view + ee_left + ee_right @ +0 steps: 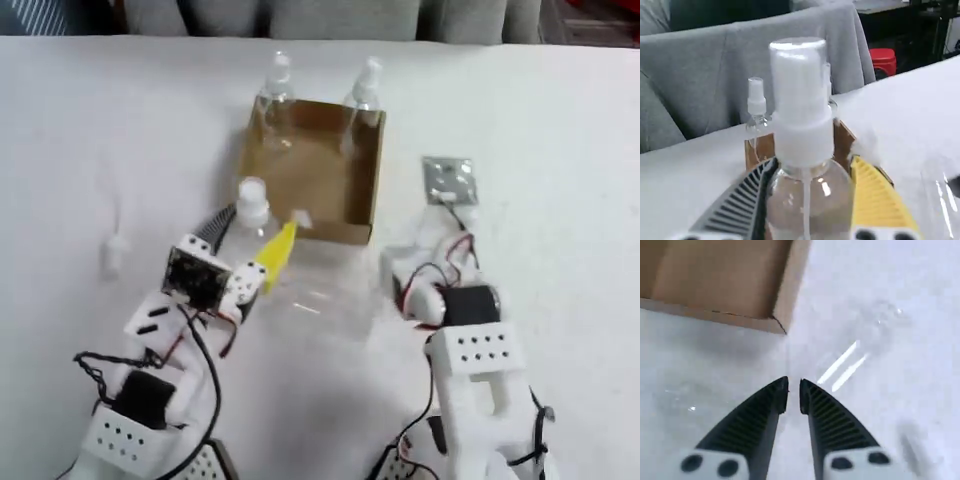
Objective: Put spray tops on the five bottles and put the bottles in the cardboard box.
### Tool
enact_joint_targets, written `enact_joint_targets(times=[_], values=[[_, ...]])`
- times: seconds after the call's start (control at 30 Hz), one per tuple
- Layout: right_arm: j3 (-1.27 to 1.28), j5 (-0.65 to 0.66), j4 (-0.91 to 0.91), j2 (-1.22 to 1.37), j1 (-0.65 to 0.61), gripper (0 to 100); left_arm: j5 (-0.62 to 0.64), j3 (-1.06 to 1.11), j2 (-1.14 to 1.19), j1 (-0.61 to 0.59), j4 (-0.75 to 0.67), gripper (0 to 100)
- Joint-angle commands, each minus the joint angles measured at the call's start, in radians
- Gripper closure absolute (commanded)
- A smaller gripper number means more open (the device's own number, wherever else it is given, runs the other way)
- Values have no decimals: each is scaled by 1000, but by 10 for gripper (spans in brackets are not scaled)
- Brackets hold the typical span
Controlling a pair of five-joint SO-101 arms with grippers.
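The cardboard box (365,190) sits mid-table, and two clear bottles with spray tops (273,92) (362,95) stand along its far wall. At the box's near left corner my left gripper (250,238) is shut on a third clear bottle (252,205). In the left wrist view that bottle (805,200) stands upright between the grey and yellow fingers (875,200), with a white spray top (800,100) on it. My right gripper (793,395) hovers shut over the table near the box's corner (785,300), holding nothing. A bare clear bottle (320,290) lies on the table between the arms.
A loose white spray top (113,252) lies on the table at the left. The camera board on my right arm is right of the box. Another clear bottle (860,350) lies ahead of my right gripper. Grey chairs stand behind the table's far edge.
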Motion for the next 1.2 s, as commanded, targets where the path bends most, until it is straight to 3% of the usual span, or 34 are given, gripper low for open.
enact_joint_targets(times=[0.0,0.17,0.43,0.63,0.93,1.17], values=[[40,89,-18,-28,140,984,-2,-12,-8,-61,-114,980],[144,307,-18,-150,369,984,-2,-15,-7,-59,-203,980],[442,414,-137,-410,618,984,-8,-18,-7,-61,-342,980],[621,471,-185,-607,688,984,-8,-127,61,-61,-341,980],[726,525,-74,-874,699,984,-8,-437,463,-62,-347,980],[724,525,-50,-903,700,984,-3,-543,730,-62,-408,980]])
